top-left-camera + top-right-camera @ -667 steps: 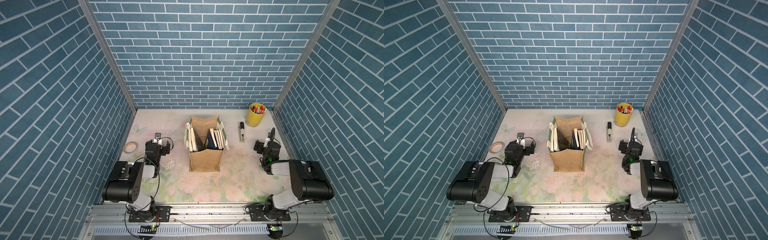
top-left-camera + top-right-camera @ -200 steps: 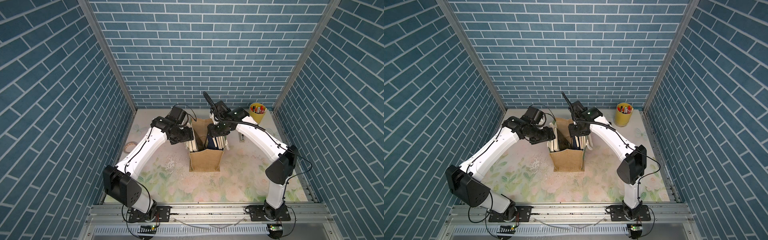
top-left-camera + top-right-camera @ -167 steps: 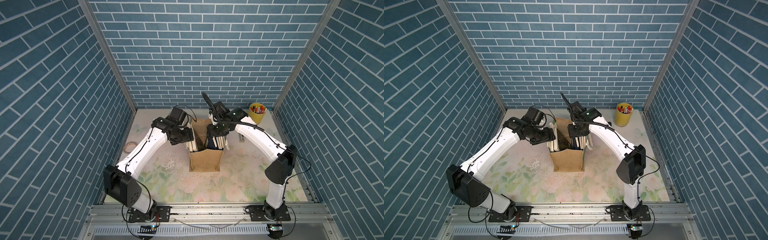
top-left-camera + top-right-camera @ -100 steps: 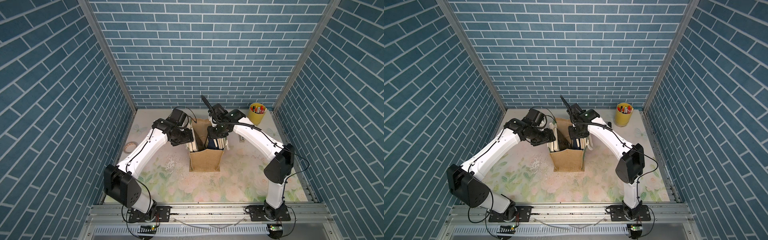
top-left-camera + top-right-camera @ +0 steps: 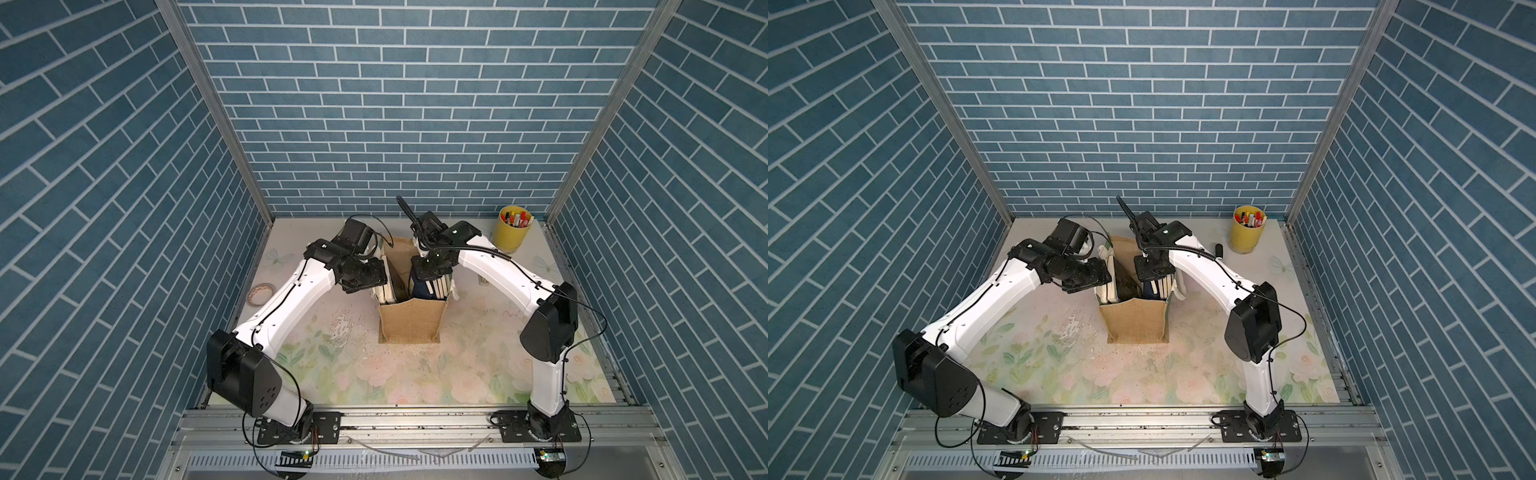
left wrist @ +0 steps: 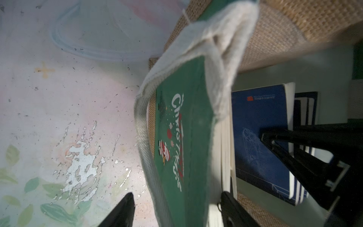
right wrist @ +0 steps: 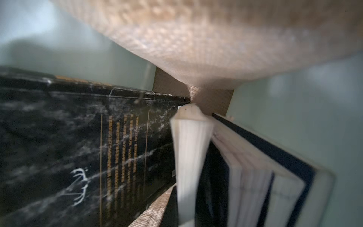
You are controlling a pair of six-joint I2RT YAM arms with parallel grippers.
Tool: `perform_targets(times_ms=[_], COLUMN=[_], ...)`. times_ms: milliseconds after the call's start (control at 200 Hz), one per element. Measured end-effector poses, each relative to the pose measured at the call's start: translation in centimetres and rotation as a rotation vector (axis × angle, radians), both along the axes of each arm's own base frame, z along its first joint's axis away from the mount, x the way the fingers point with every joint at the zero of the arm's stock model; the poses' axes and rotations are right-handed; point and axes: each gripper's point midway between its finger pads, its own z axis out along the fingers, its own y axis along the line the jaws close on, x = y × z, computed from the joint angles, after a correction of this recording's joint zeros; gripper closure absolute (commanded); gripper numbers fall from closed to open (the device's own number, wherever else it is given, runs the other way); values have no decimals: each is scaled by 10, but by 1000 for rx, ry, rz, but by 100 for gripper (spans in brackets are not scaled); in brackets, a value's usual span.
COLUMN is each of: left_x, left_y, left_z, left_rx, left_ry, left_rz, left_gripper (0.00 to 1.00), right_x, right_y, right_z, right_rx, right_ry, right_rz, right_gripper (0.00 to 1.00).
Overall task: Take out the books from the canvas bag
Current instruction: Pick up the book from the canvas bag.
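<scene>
The right gripper (image 5: 429, 277) is reaching down into the boxy tan burlap canvas bag (image 5: 409, 324). As far as the wrist view shows, it is pinching the cream page edge of a thin paperback (image 7: 186, 157). Inside the bag beside it, a black book with yellow characters (image 7: 78, 147) and navy blue paperbacks (image 7: 265, 176) are standing on edge. The left gripper (image 6: 176, 194) is holding its fingers apart, straddling one side wall of the bag and gripping nothing. No book is lying on the floral tabletop (image 5: 374, 374) outside the bag. Judged so, removal is only beginning, with every book yet to come out.
</scene>
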Motion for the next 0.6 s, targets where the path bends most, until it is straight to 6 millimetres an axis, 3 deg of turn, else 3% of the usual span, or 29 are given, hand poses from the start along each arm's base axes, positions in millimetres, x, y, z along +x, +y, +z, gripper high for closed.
perform_targets(times_ms=[75, 265, 600], left_x=[0, 0, 2], left_y=[0, 1, 4], left_z=[0, 0, -1], left_rx=[1, 4, 25], left_ry=[-1, -2, -12], left_rz=[0, 2, 11], left_gripper=[30, 30, 30], right_x=[0, 2, 8], right_y=[0, 1, 3], right_z=[0, 6, 72], right_rx=[-1, 1, 67], right_ry=[-2, -15, -117], right_rz=[1, 0, 7], right_gripper=[100, 100, 100])
